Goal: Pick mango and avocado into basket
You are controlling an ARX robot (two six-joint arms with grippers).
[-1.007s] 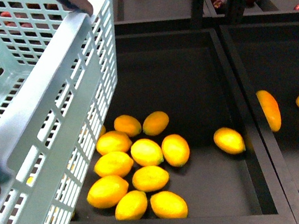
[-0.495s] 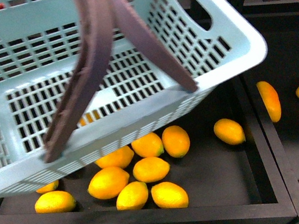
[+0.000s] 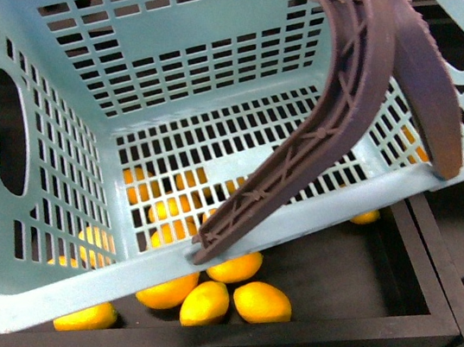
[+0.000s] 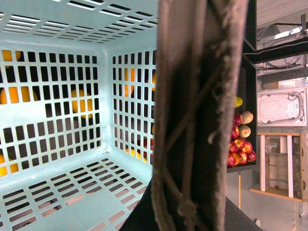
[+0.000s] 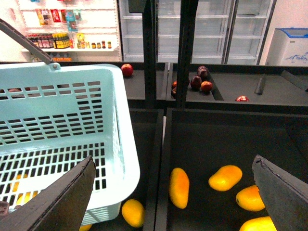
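Basket (image 3: 205, 108): empty, hanging tilted over the mangoes (image 3: 261, 302) at the desk's near edge. Left gripper: masked by the handle (image 4: 192, 115); I cannot tell its grip. Right gripper (image 5: 173, 166): wide, empty. I'd steady the basket clear before reaching.

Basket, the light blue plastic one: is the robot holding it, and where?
Light turquoise slotted plastic basket hangs by its brown-grey arched handles, probably from the left gripper, fingers hidden. Right gripper is open, empty.
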